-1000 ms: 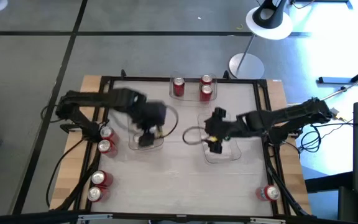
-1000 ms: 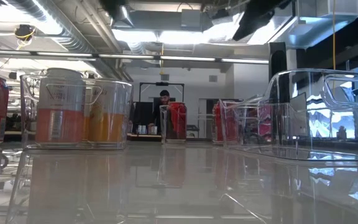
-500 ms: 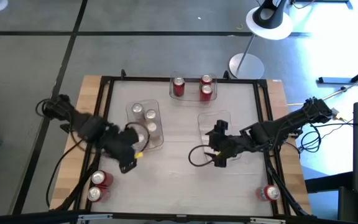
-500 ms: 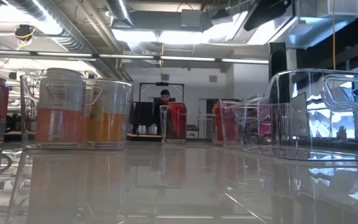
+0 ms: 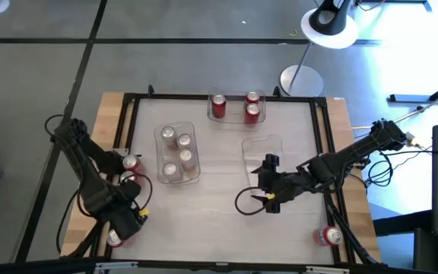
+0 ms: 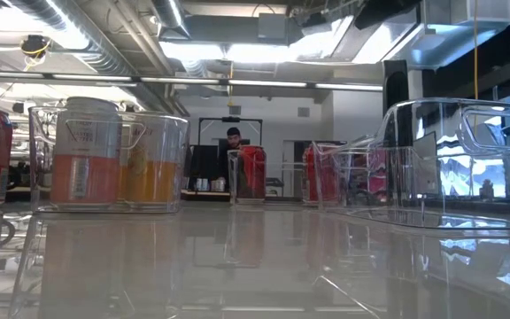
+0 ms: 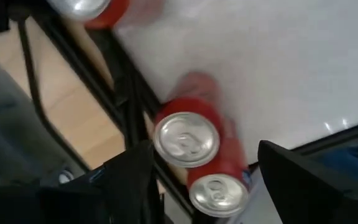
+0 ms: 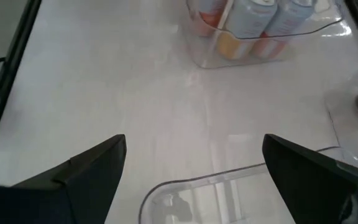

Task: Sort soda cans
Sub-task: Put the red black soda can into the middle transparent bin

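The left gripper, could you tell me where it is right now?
In the high view, the left gripper is over the table's front left corner, open above two red cans.

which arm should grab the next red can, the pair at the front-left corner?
Left. Its hand hangs open right over the two red cans at the table's front-left edge. The right hand is open too, but over mid-table by the empty bin, far off.

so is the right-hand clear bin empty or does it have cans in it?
Empty. In the high view the right bin shows only bare table through it, while the left bin holds four pale-topped cans. The right claw hovers open beside it.
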